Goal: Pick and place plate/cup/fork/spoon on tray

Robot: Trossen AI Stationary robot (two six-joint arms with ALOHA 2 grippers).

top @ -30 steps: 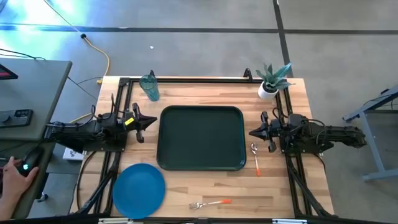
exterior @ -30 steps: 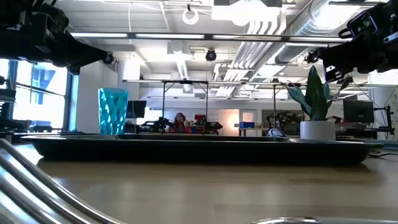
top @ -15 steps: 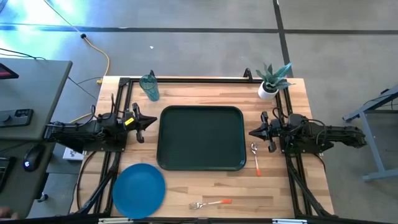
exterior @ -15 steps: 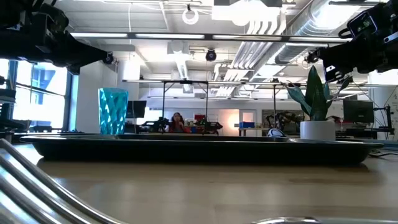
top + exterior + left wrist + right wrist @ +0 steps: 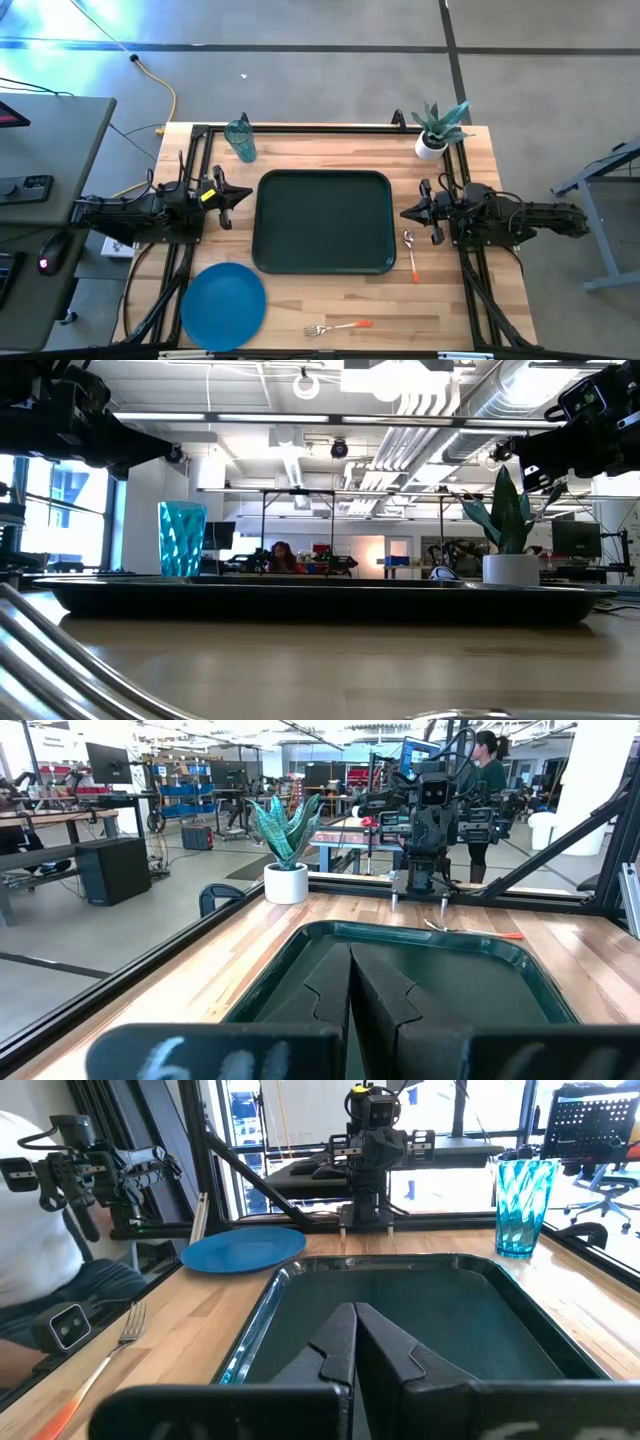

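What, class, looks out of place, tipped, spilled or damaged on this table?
Nothing stands out. The cup stands upright, the plate, fork and spoon lie flat on the wood around the tray, and the potted plant sits upright in its corner. No spill or damage shows.

text: none legible | labels: none legible | signs: none legible

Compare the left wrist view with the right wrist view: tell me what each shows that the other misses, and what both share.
Only the left wrist view shows the potted plant and the spoon, with the right arm beyond. Only the right wrist view shows the plate, the cup and the fork, with the left arm beyond. Both show the empty tray and the wooden table.
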